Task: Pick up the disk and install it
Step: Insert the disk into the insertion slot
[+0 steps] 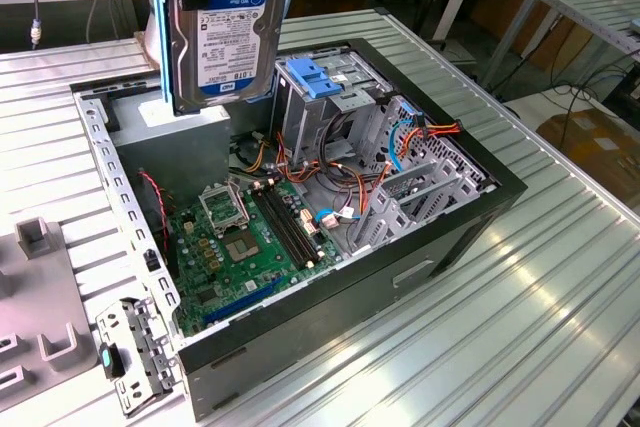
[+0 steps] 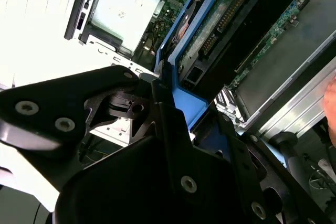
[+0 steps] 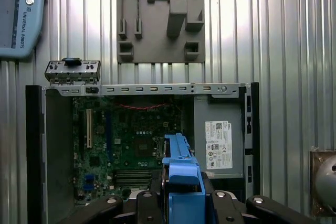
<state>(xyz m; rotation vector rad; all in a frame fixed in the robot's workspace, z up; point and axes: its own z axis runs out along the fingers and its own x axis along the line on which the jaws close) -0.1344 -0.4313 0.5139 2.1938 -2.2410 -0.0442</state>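
Disk (image 1: 225,32) is up in the air, standing on edge, label side facing the exterior view, above the back corner of the open computer case (image 1: 480,209), over the power supply (image 3: 218,142). It is not in a bay yet. Jaws are closed on the disk: in the first wrist view black fingers (image 3: 149,203) sit on either side of its blue rail (image 3: 181,174).

We judge the disk stiff, dense for its size and shock-sensitive. The bare circuit board (image 2: 223,17) and connectors show in the second wrist view, so hold it by the side rails, not the board. The metal faces look smooth and likely slippery.

The disk's top edge and the jaws are cut off in the exterior view. The actual contact spots are hidden behind the black housing. The drive cage (image 1: 330,107) interior is cluttered with cables (image 1: 330,172), and we cannot tell which slot is free.
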